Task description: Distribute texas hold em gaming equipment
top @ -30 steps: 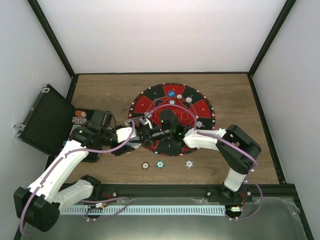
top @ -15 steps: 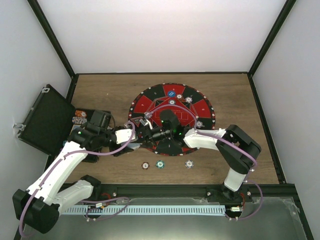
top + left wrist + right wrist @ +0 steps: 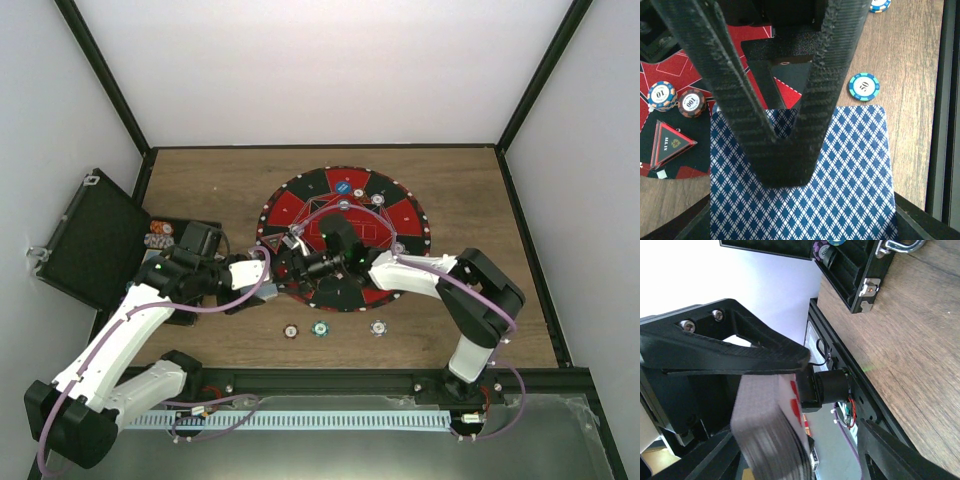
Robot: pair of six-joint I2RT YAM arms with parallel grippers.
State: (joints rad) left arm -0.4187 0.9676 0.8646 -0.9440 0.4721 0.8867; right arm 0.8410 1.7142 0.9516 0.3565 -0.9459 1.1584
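A deck of playing cards (image 3: 840, 180) with blue diamond backs fills the lower left wrist view. My left gripper (image 3: 785, 170) is shut on it, one finger at each side. From the right wrist the same deck (image 3: 770, 420) shows edge-on, with a red pip on its face. My right gripper (image 3: 835, 390) is open around it: the upper finger rests against the deck and the lower finger stands well off. From above, the left gripper (image 3: 258, 277) and the right gripper (image 3: 288, 262) meet at the left rim of the round red-and-black mat (image 3: 345, 292). Three poker chips (image 3: 320, 327) lie in a row on the wood.
The open black case (image 3: 95, 240) sits at the left edge with chips (image 3: 158, 235) in it. Several chips and a blue disc (image 3: 343, 186) lie on the mat. A teal 50 chip (image 3: 863, 86), two chips (image 3: 692, 102) and a triangular marker (image 3: 671, 144) lie near the deck.
My right gripper's jaws have spread apart and no longer pinch the deck. The deck stays in the left gripper. Both arms have barely shifted.
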